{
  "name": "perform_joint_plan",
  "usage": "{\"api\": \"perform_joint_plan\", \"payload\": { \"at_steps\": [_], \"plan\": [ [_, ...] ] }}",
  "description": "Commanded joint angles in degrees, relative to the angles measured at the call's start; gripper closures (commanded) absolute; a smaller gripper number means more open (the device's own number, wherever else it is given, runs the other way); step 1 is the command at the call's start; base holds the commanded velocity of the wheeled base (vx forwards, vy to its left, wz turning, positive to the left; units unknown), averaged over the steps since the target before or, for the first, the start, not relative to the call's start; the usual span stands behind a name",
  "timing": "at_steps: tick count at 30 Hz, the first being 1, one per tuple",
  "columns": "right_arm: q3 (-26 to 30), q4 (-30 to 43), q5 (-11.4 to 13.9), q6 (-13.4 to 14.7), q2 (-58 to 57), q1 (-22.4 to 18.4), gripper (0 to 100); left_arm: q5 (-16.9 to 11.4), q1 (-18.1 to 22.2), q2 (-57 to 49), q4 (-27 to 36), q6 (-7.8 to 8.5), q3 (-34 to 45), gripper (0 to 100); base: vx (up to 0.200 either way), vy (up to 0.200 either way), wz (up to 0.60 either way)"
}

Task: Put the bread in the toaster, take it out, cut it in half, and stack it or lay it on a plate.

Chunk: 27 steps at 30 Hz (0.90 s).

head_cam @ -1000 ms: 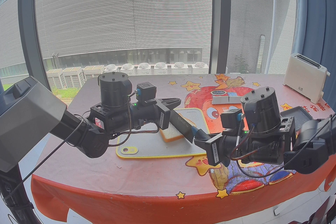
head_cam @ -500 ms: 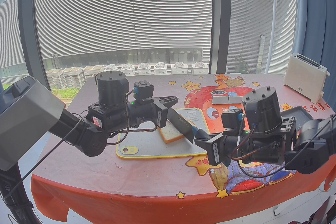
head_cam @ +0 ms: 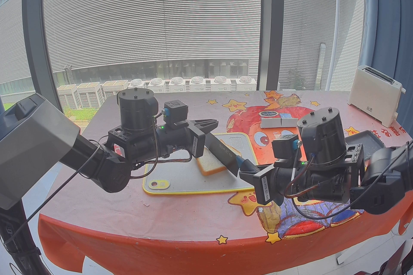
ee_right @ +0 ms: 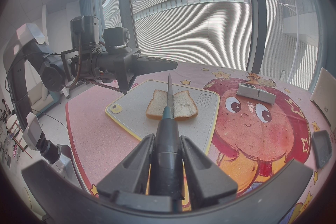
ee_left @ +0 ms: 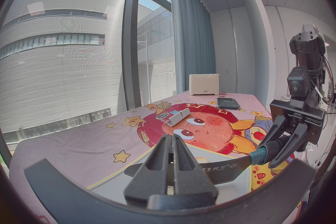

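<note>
Cutting step in hand, by my reading: right gripper [ee_right: 167, 144] is clamped on the handle of the knife [ee_right: 169, 97], blade running across the middle of the bread [ee_right: 182, 107], which lies flat on the cutting board [ee_right: 138, 109] near the table's centre. Whether the edge has bitten into the crumb, cannot tell. Left gripper [ee_left: 171, 140] has its jaws pressed together on nothing and hovers just above the blade's far end, beside the slice rather than on it. Main risk: nothing pins the bread, so a push or draw of the blade may drag or crumple the soft slice instead of parting it, leaving ragged or unequal halves. Second risk: the left fingers sit so near the blade that a lift or sideways shift could knock them together and twist the knife in its grip. The board could also skate on the cloth under pressure. Toaster [head_cam: 375, 93] and dark tray [head_cam: 370, 140] stand well apart, to the right.
</note>
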Motion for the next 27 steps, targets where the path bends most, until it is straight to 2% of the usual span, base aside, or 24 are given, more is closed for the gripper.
{"api": "perform_joint_plan", "payload": {
  "at_steps": [1, 27],
  "plan": [
    [0.04, 0.01, -0.02, -0.01, 0.16, 0.16, 100, 0.06, -0.07, -0.17, -0.02, 0.08, 0.15, 100, 0.000, 0.000, 0.00],
    [0.04, 0.01, -0.02, -0.01, 0.07, -0.19, 100, 0.06, 0.02, -0.08, -0.02, 0.17, 0.24, 100, 0.000, 0.000, 0.00]
  ]
}}
